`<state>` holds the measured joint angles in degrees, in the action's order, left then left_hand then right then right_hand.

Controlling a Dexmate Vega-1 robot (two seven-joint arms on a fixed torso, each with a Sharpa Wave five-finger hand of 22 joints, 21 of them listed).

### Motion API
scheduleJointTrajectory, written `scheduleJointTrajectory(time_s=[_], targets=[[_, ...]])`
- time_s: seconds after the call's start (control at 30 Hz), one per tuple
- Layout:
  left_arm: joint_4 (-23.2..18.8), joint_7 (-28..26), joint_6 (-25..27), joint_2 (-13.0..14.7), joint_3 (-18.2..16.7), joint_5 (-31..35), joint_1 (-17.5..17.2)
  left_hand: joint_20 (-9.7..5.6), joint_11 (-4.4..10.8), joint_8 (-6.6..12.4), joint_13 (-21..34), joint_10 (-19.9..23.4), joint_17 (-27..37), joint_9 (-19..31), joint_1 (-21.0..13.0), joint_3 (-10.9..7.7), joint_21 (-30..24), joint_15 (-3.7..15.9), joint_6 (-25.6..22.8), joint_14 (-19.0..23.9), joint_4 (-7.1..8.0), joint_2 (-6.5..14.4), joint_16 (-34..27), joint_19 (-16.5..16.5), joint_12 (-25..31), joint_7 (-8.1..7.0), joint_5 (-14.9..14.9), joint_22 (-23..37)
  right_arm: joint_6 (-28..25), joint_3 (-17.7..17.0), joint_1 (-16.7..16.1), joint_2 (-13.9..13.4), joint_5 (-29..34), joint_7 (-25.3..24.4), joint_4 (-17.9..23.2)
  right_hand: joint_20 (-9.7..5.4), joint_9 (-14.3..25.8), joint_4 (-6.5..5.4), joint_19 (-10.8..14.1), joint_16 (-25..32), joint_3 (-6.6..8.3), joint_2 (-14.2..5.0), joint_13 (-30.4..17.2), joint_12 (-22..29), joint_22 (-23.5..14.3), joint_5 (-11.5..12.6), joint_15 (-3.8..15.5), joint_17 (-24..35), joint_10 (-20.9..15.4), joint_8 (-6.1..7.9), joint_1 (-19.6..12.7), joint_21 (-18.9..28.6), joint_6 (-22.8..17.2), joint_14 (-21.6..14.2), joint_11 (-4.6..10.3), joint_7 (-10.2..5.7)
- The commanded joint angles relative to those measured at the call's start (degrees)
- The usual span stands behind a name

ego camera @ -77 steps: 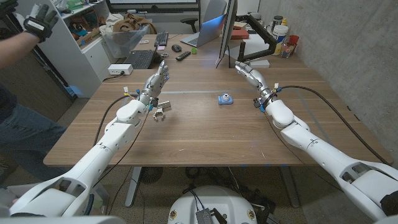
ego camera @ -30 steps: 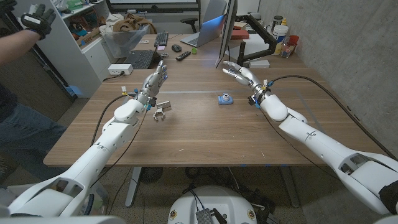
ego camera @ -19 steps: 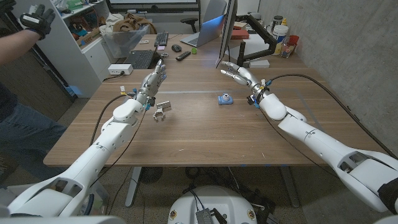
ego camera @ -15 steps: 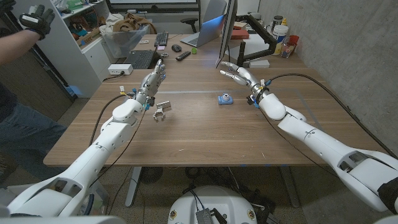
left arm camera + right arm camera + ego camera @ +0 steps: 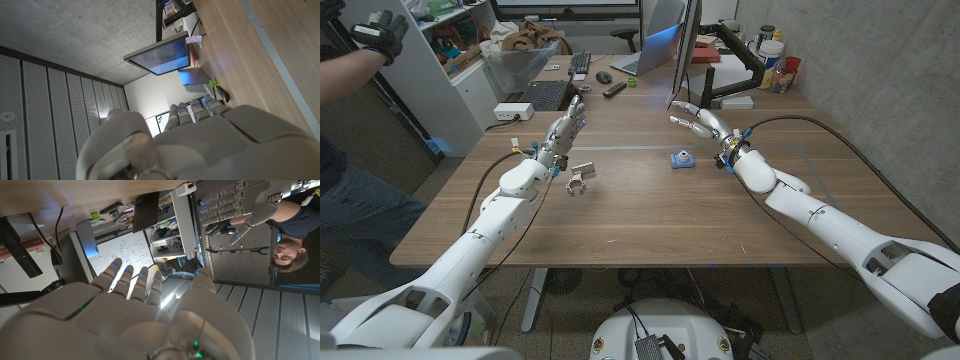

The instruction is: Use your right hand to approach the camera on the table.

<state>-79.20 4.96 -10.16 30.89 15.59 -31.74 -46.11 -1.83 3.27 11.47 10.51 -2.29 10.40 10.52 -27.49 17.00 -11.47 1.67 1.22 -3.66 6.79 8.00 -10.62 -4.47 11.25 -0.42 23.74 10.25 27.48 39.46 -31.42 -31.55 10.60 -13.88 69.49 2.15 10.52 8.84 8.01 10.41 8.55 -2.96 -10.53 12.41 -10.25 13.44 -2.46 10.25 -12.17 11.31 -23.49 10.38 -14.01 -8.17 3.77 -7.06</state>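
Note:
A small blue camera [image 5: 682, 159] sits on the wooden table [image 5: 650, 215] near its middle. My right hand [image 5: 701, 121] hovers just beyond and to the right of it, fingers spread and pointing toward picture left, holding nothing. The right wrist view looks along the palm of the right hand [image 5: 145, 310] with its fingers apart. My left hand [image 5: 568, 127] stands over the table's left part, fingers straight and apart, empty. The left wrist view shows the palm of the left hand [image 5: 200, 135].
A small metal bracket [image 5: 581, 180] lies next to my left wrist. A monitor [image 5: 684, 45], keyboard [image 5: 580, 64], laptop [image 5: 542, 95] and jars [image 5: 772, 48] crowd the far edge. A person [image 5: 345, 120] stands at picture left with a gloved hand raised.
My right hand has swung toward picture left and turned, ending close beyond the camera. The left hand has kept its place.

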Motion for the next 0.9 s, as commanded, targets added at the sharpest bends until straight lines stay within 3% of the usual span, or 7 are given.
scheduleJointTrajectory(time_s=[0.03,0.9], targets=[[-0.68,-0.52,0.52,0.34,-0.07,0.19,-0.32,0.18,0.12,0.33,0.33,-0.03,0.19,0.19,-0.57,0.25,0.02,0.23,-0.29,-0.28,0.05,-0.10,-0.19,-0.49,0.20,0.11,-0.13,0.16,-2.57,1.11,0.64,-0.44,3.79,-1.32,0.70,0.31,0.29,-0.14,-0.47,0.07,-0.06,0.26,-0.15,-0.14,-0.18,0.34,-0.06,0.29,-0.06,-0.10,-0.34,0.02,0.20,0.20,-0.20,-0.05],[-1.85,-1.51,0.95,0.40,0.06,0.29,-0.55,0.30,0.40,0.29,0.33,0.13,0.19,0.20,-0.85,0.22,0.03,0.34,-0.42,-0.14,-0.04,-0.11,-0.25,-0.62,0.24,0.06,-0.19,0.16,-9.27,4.14,2.96,-0.73,9.33,-1.23,1.93,0.85,0.31,-0.58,-0.68,0.02,-0.12,0.21,-0.18,-0.38,-0.22,0.43,-0.81,0.37,0.61,-0.32,-0.12,0.36,0.89,0.98,-0.51,0.10]])
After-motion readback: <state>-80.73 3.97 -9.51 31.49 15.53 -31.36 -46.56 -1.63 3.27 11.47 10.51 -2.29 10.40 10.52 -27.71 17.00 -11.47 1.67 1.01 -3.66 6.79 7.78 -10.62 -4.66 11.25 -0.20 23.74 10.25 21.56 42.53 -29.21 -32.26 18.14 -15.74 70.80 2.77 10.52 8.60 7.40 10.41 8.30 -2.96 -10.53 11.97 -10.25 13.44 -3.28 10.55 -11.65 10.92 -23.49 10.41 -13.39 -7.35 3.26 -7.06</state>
